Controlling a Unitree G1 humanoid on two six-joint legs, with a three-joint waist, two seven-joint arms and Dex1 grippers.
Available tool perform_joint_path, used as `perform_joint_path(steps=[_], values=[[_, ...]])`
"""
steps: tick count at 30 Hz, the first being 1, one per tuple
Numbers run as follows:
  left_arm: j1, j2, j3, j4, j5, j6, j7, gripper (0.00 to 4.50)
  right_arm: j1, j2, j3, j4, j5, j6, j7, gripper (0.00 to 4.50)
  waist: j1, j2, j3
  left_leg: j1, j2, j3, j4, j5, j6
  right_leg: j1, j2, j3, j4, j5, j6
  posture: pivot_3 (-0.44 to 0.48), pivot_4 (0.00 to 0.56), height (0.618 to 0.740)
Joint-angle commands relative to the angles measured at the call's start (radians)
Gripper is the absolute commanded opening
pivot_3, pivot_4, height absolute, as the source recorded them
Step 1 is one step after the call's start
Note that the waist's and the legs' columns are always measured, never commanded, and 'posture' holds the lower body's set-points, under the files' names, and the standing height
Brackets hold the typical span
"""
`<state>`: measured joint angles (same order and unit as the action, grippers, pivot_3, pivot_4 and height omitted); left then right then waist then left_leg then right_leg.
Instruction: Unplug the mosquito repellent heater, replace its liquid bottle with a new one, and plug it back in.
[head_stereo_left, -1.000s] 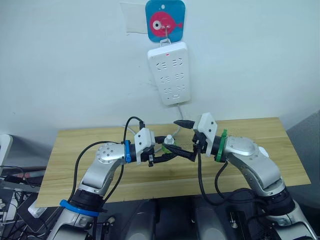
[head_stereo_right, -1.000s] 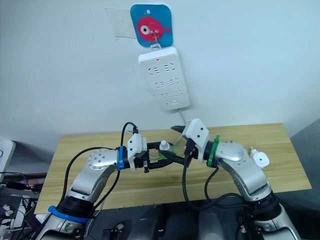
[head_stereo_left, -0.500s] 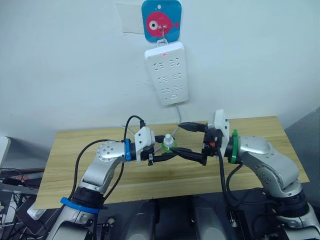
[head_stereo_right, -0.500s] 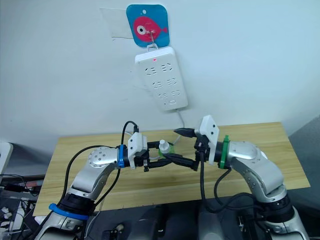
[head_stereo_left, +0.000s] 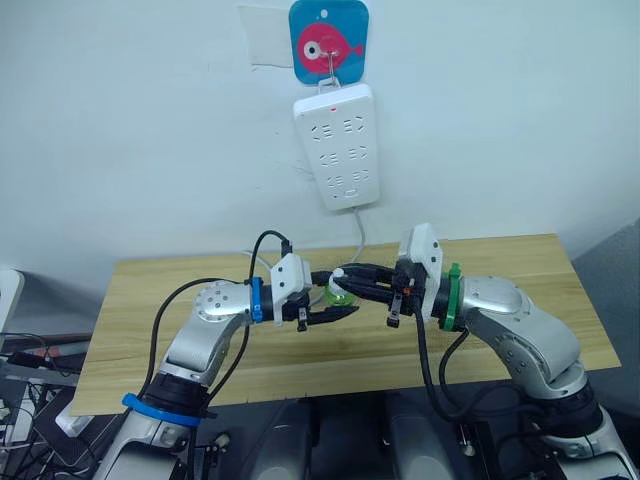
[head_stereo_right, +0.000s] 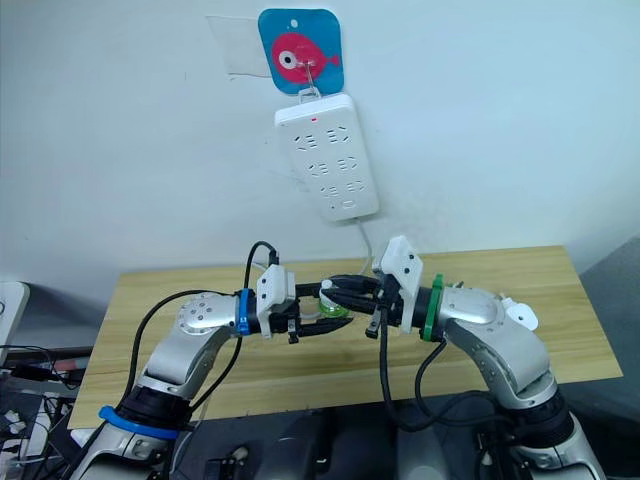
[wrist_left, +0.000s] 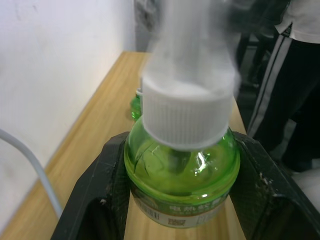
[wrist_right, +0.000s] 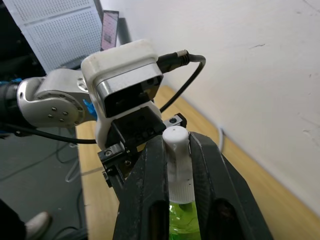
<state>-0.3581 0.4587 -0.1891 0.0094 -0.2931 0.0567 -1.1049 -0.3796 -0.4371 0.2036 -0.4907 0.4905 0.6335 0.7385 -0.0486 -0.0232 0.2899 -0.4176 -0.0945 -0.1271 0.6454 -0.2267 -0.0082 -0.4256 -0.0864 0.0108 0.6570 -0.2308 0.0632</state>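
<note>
Gripping green bottle (wrist_left: 181, 170) by its belly above the table (head_stereo_left: 180, 290) in left gripper (head_stereo_left: 330, 305), right gripper (wrist_right: 177, 165) pinching its white cap (wrist_right: 177, 150); likely light, slick, rigid, so holding both firmly, heater (head_stereo_right: 518, 316) lying beside right arm.

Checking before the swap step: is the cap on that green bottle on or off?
On. The white ribbed cap sits on the green bottle, held by the left tool; the right tool grips the cap's top.

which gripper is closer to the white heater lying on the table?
Right. The heater lies on the table beside the right forearm, behind the right gripper, which is shut on the green bottle's cap. The left gripper, holding the bottle's body, is farther away.
</note>
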Motion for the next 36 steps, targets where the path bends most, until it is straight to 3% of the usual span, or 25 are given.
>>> perform_joint_path(steps=[1,12,16,21,31,36], values=[[-0.006,-0.008,-0.001,-0.030,-0.013,-0.013,-0.009,2.27,-0.007,0.004,0.011,-0.029,-0.006,-0.036,0.008,0.25,0.000,0.000,0.000,0.000,0.000,0.000,0.000,0.000,0.000,0.000,0.000,0.000,0.000,0.000,0.000,-0.080,0.270,0.740],[0.040,0.013,0.014,-0.014,0.000,-0.042,-0.016,2.27,-0.077,0.009,-0.194,-0.145,0.227,0.106,-0.102,0.25,-0.002,0.000,0.000,0.000,0.000,0.000,0.000,0.000,0.000,0.000,0.000,0.000,0.000,0.000,0.000,-0.088,0.258,0.740],[0.071,0.033,0.034,-0.012,0.003,-0.052,-0.003,2.27,-0.001,-0.012,-0.191,-0.101,0.094,0.055,-0.197,0.25,0.000,0.000,0.000,0.000,0.000,0.000,0.000,0.000,0.000,0.000,0.000,0.000,0.000,0.000,0.000,-0.093,0.263,0.740],[0.092,0.038,0.052,-0.048,-0.007,-0.032,0.024,2.27,0.131,0.040,-0.120,0.119,-0.209,-0.188,-0.366,0.25,0.000,0.000,0.000,0.000,0.000,0.001,0.000,0.000,0.000,0.000,0.000,0.001,0.001,0.000,0.000,-0.071,0.266,0.740],[0.128,0.063,0.057,-0.109,-0.016,0.004,0.028,2.27,0.155,0.187,-0.152,0.597,-0.387,-0.508,-0.509,0.25,-0.006,0.000,0.000,0.001,0.000,0.003,-0.001,0.001,-0.001,-0.001,0.000,0.003,0.002,0.000,0.000,-0.049,0.270,0.740],[0.126,0.066,0.058,-0.114,-0.017,0.009,0.034,2.27,0.127,0.219,-0.177,0.738,-0.401,-0.573,-0.526,0.25,-0.006,0.000,0.000,0.001,0.000,0.003,-0.001,0.001,-0.001,-0.001,0.000,0.003,0.002,0.000,0.000,-0.042,0.272,0.740]])
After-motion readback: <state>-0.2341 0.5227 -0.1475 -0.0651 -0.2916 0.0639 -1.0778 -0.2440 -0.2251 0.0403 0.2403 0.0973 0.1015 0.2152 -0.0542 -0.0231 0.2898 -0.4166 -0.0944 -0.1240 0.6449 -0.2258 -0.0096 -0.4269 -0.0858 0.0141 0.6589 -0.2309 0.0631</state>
